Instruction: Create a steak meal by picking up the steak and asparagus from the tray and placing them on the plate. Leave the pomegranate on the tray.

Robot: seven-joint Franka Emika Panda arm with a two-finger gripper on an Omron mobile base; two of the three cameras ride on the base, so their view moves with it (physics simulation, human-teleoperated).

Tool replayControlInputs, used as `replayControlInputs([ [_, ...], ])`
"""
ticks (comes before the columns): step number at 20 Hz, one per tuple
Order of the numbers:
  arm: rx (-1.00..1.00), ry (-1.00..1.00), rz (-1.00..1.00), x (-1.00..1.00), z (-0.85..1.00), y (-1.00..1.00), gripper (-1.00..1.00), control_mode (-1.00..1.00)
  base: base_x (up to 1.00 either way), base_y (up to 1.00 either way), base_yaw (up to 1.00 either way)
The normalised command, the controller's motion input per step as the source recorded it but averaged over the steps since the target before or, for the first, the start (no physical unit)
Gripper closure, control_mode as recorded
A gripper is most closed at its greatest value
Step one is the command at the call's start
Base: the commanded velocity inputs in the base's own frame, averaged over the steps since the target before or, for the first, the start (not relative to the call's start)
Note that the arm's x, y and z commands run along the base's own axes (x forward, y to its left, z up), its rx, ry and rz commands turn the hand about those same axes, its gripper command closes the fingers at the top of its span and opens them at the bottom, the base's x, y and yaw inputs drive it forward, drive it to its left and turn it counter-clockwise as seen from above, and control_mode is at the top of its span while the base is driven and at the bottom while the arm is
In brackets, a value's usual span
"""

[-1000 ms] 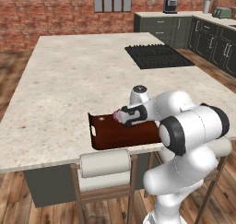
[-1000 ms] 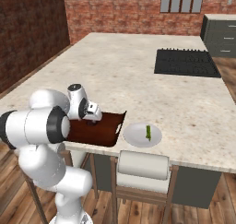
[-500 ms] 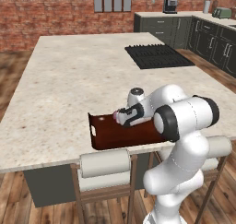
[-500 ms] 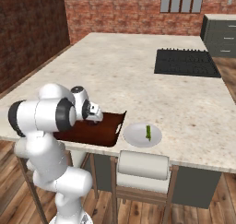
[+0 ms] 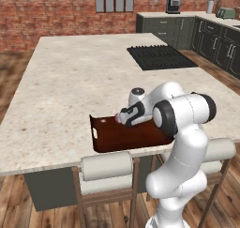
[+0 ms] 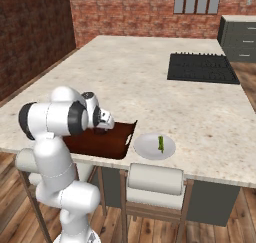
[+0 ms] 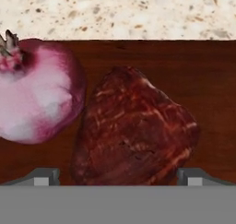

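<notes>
1. Hand view: the steak (image 7: 133,131) lies on the tray (image 7: 212,80), with the pomegranate (image 7: 39,91) just beside it, crown tip pointing toward the worktop (image 7: 120,11).
2. Both fingertips (image 7: 44,177) stand apart, one on each side of the steak, so the claw (image 7: 117,178) is spread around it, not pinching.
3. Right base view: the asparagus (image 6: 160,143) lies on the plate (image 6: 145,149), just beside the tray (image 6: 117,147) near the worktop's front edge.
4. Left base view: the claw (image 5: 123,120) hangs low over the tray (image 5: 108,140).
</notes>
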Motion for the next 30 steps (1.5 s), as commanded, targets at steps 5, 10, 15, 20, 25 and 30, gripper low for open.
replayControlInputs([
  [5, 0.00, 0.00, 0.00, 0.06, -0.20, 0.00, 1.00, -1.00, 0.00, 0.00, 0.00],
  [10, 0.00, 0.00, 0.00, 0.00, -0.24, 0.00, 1.00, -1.00, 0.00, 0.00, 0.00],
  [15, 0.00, 0.00, 0.00, 0.00, -0.03, 0.00, 1.00, -1.00, 0.00, 0.00, 0.00],
  [20, 0.03, -0.08, 0.00, -0.35, 0.21, -0.14, 1.00, -1.00, 0.00, 0.00, 0.00],
  [25, 0.02, -0.11, 0.00, -0.46, 0.88, -0.18, 1.00, -1.00, 0.00, 0.00, 0.00],
  [30, 0.00, -0.08, 0.00, -0.51, 0.90, -0.40, 1.00, -1.00, 0.00, 0.00, 0.00],
])
